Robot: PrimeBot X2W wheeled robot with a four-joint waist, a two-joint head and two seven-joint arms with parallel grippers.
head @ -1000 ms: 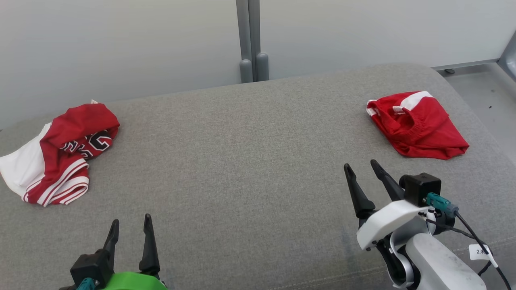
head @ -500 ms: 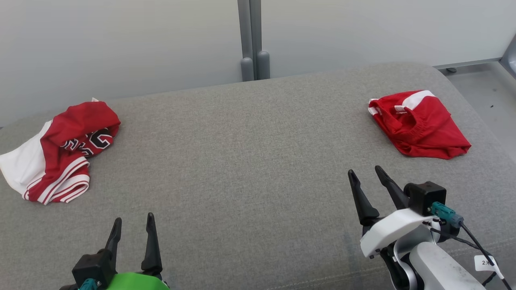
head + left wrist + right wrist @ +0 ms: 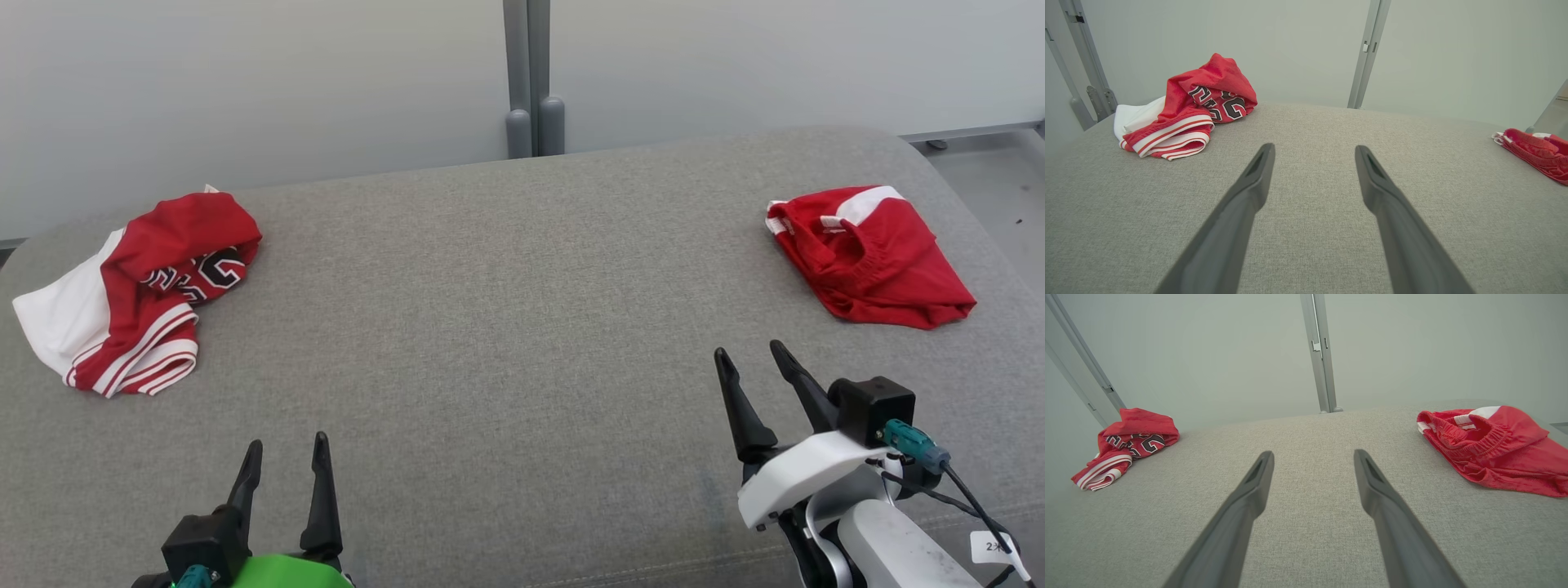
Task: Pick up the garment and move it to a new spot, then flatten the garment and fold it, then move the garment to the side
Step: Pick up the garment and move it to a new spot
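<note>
Our left hand (image 3: 287, 441) and right hand (image 3: 748, 349) both hover wide open and empty above the near part of the grey padded worktop (image 3: 506, 327). We judge the crumpled jersey (image 3: 155, 278), far left near the edge, to be our garment; red shorts (image 3: 878, 261) lie far right. Pinching only one loose layer could let it slip free or drag off the edge.
</note>
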